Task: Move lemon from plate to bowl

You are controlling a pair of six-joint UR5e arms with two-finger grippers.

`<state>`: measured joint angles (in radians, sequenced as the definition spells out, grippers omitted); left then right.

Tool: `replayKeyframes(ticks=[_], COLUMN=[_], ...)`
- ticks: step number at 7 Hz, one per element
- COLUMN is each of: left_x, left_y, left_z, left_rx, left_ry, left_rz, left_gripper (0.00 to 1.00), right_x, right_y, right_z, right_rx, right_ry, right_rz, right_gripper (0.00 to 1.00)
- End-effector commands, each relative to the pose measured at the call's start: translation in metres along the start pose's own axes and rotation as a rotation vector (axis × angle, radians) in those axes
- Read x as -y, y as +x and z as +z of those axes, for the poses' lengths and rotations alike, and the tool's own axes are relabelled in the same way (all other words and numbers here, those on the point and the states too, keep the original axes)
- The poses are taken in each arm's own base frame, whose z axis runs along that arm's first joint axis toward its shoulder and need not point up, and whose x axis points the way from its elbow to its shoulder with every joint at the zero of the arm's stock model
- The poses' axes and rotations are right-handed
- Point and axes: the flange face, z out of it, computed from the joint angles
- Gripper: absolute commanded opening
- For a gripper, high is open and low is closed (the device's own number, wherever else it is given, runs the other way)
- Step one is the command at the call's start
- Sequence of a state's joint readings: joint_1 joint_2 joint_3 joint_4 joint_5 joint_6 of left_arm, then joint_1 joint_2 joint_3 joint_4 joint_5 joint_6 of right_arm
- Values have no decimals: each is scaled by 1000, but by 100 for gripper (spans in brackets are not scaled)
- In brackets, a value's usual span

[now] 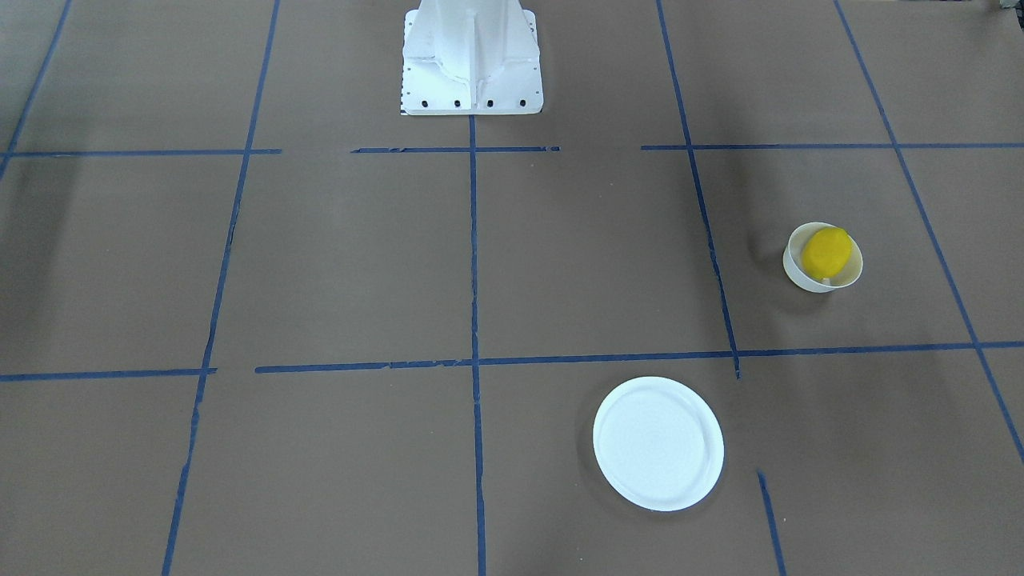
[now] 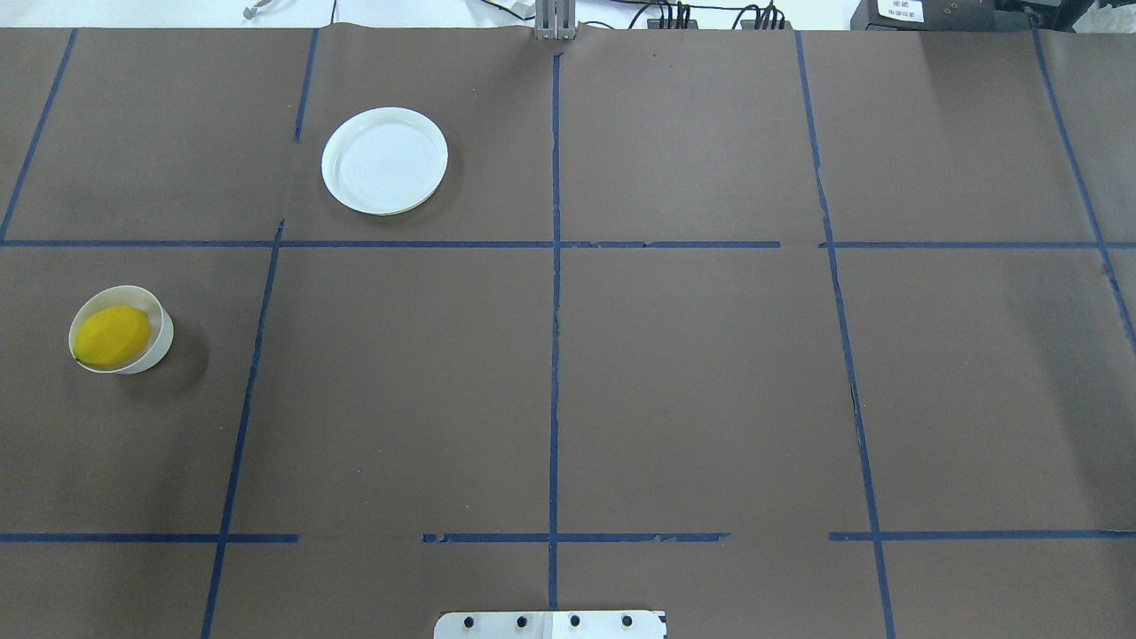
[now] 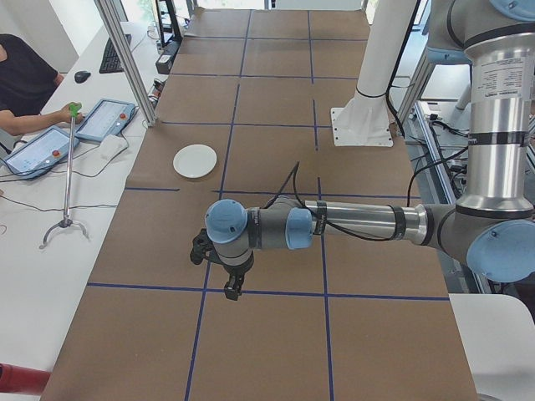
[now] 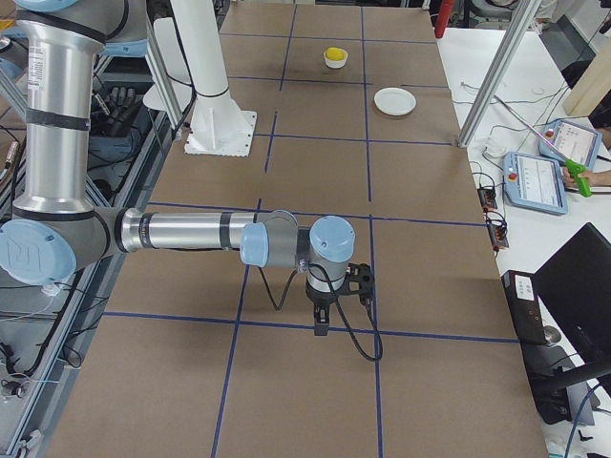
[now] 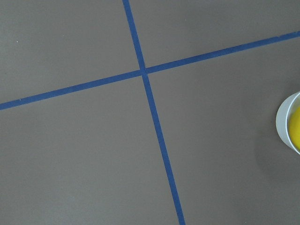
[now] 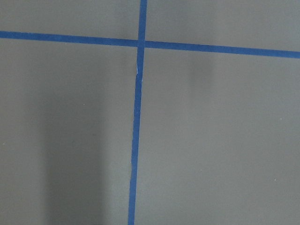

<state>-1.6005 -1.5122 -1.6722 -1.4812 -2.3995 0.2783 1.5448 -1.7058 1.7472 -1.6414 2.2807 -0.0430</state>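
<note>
Two side views alone show my left pincer [image 3: 227, 280] and right pincer [image 4: 323, 320], so I cannot tell whether either is open or closed. At the overhead frame's middle left, the lemon [image 2: 112, 336] lies in the bowl [image 2: 161, 342], long axis roughly across; the plate [image 2: 385, 161], upper left, is bare. My left pincer is nearer.

Soft, even light from above fills every view, and the matte brown surface [image 2: 692, 382] shows no glare. In the overhead view the bowl [image 2: 164, 335] casts a blurred shadow to its right. The plate [image 2: 384, 161] is almost washed out white. Focus is sharp throughout. Faint darker vertical bands shade the left of the right wrist view.
</note>
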Motion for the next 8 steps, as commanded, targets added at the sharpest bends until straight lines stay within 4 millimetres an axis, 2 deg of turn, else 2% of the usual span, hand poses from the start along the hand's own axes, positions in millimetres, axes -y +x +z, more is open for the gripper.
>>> replayKeyframes(ticks=[1, 3, 8], left_x=[-9, -9, -10], left_y=[-6, -10, -11], left_z=[5, 3, 4], left_rx=[6, 56, 61], left_ry=[-13, -20, -23], left_rz=[-25, -172, -171], left_gripper=[100, 100, 100], right_x=[0, 0, 0], right_y=[0, 0, 0], right_z=[0, 0, 0], right_rx=[0, 0, 0], right_ry=[0, 0, 0], right_rz=[0, 0, 0], right_gripper=[100, 100, 100])
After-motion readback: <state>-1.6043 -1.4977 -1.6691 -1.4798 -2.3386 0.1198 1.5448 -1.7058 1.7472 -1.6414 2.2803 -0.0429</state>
